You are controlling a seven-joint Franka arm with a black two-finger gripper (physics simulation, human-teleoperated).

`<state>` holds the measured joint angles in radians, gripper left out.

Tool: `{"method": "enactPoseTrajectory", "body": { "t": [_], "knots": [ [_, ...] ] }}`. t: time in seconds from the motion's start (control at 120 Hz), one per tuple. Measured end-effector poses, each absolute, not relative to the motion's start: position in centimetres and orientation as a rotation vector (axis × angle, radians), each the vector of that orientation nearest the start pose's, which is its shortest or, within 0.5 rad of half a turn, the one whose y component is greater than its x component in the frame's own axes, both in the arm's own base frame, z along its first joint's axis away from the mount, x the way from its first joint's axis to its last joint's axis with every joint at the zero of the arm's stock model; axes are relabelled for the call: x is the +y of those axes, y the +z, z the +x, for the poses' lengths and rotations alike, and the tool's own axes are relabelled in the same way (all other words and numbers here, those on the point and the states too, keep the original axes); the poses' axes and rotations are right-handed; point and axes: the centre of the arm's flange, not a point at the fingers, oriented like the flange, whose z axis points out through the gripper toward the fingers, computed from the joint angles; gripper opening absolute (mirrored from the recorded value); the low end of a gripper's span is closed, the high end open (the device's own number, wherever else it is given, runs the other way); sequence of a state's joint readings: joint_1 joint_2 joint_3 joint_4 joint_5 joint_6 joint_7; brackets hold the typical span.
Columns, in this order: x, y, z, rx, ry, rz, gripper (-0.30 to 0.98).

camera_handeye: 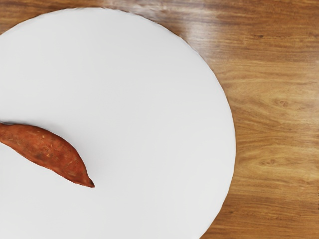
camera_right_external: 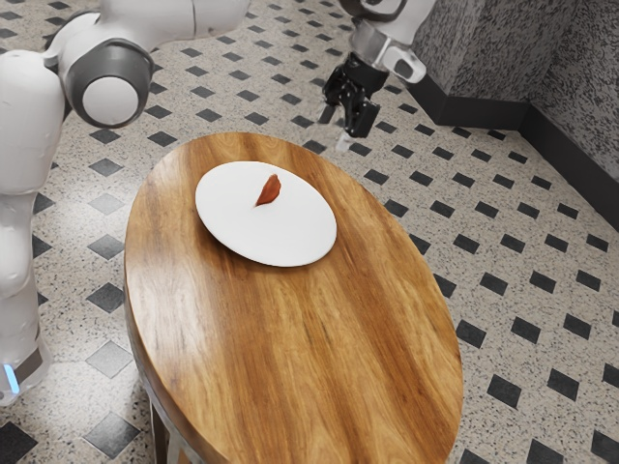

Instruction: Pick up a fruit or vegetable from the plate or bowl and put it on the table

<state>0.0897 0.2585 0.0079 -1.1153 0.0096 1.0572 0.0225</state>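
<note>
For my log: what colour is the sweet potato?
Sweet potato: reddish orange, clearest in the wrist view.

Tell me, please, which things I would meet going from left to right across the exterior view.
The arm's base → the sweet potato on the plate → the end effector → the wall.

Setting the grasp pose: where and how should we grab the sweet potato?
I'd come from above and pinch the sweet potato crosswise at its thick middle. It lies lengthwise on the white plate, long and slim, and its tapered, pointed end would likely give less hold.
</note>
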Motion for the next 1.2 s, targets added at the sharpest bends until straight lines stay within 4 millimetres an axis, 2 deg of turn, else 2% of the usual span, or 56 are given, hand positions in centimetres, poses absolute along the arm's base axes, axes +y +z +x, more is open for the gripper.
{"method": "enactPoseTrajectory", "body": {
  "t": [0.125, 0.275, 0.392, 0.45, 0.5, 0.55, 0.675, 0.733, 0.808, 0.942, 1.1, 1.2],
  "knots": [
    [4.8, 66.9, 59.1, -0.087, 0.143, -3.134, 0.69],
    [4.6, 68.7, 60.1, -0.076, -0.058, -3.132, 0.69],
    [5.9, 69.5, 60.2, -0.102, -0.138, -3.119, 0.69],
    [8.5, 69.5, 60.1, -0.165, -0.156, -3.121, 0.69],
    [9.6, 69.4, 60.1, -0.195, -0.164, -3.124, 0.69],
    [10.3, 68.6, 60.4, -0.217, -0.150, -3.128, 0.69],
    [12.0, 64.6, 62.3, -0.260, -0.062, -3.140, 0.69],
    [12.4, 63.3, 62.9, -0.273, -0.036, -3.146, 0.69],
    [13.7, 62.1, 63.0, -0.311, 0.004, -3.161, 0.69],
    [17.2, 59.9, 62.7, -0.429, 0.083, -3.204, 0.69],
    [17.1, 57.7, 63.4, -0.535, 0.166, -3.260, 0.69],
    [17.0, 55.3, 64.2, -0.615, 0.240, -3.269, 0.69]
  ]
}}
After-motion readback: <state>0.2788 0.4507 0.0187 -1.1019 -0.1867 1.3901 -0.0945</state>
